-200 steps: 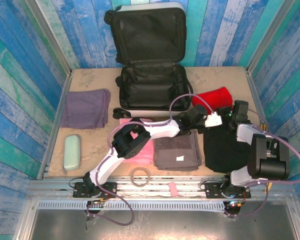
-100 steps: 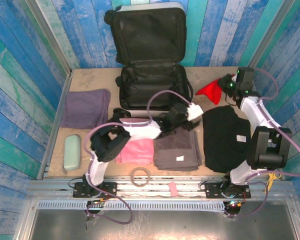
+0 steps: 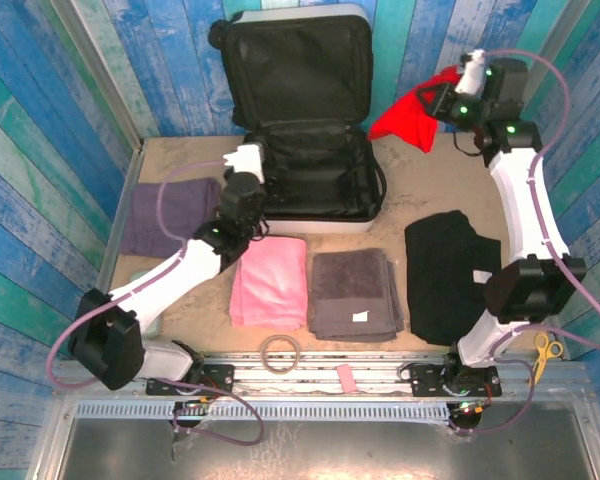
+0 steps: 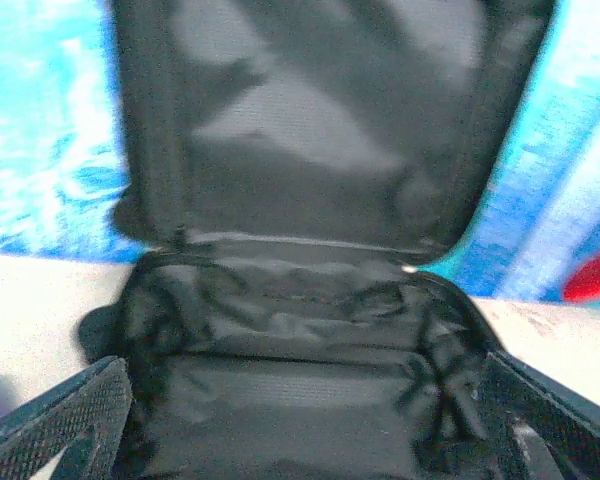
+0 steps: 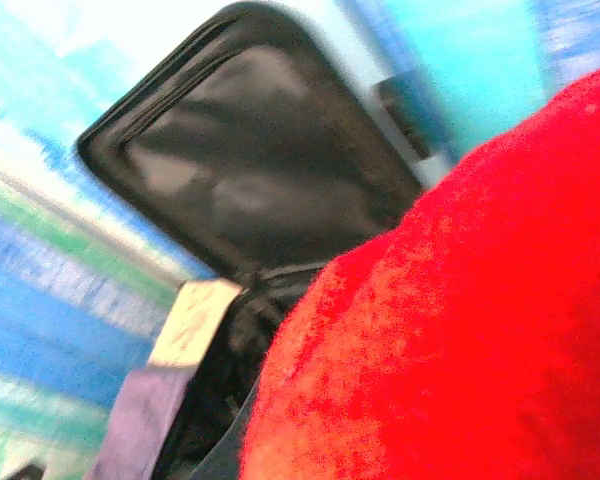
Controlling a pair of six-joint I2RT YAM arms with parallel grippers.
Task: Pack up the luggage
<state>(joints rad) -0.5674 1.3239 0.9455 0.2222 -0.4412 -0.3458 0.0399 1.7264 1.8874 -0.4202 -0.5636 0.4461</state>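
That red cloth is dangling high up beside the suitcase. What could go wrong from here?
The red cloth hangs from the shut right gripper, to the right of the open luggage; it might slip free or drape over the rim instead of landing inside. The open left gripper sits at the luggage's left edge, so the arms could collide there.

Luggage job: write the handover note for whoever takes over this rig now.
Left gripper: open, empty, at the left side of the open luggage.
Right gripper: shut on the red cloth, raised right of the luggage.
Done: nothing seen inside yet.
Left: red cloth in; then purple towel, pink towel, grey towel and black garment from the table.
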